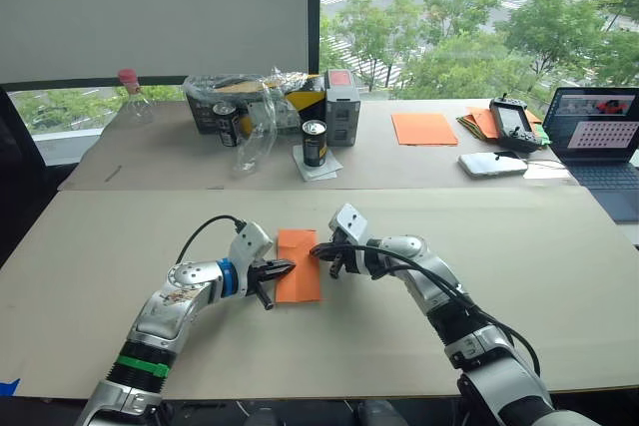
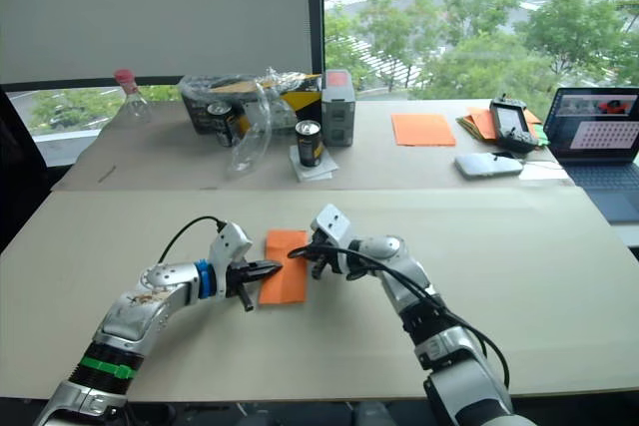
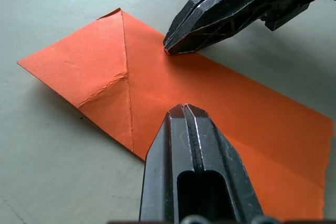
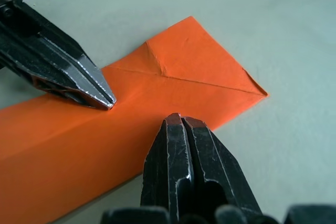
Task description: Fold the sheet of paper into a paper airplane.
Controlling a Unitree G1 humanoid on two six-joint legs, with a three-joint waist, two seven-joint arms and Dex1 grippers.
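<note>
Far table, crowded along the window.
Bottle [image 1: 131, 95] with red cap at left end, black cans [image 1: 315, 143] beside crinkled plastic bag [image 1: 252, 107], grey box [image 1: 342, 107] upright, flat orange sheet [image 1: 423, 128] further right, then controller [image 1: 513, 122], phone [image 1: 492, 164], open laptop [image 1: 601, 139].

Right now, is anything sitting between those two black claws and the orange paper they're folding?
Nothing visible. The left gripper and the right gripper are already at the sheet of paper, both shut, the left tip near the middle of its width, the right tip near the right long edge. The cans and other clutter sit far back on the table.
</note>
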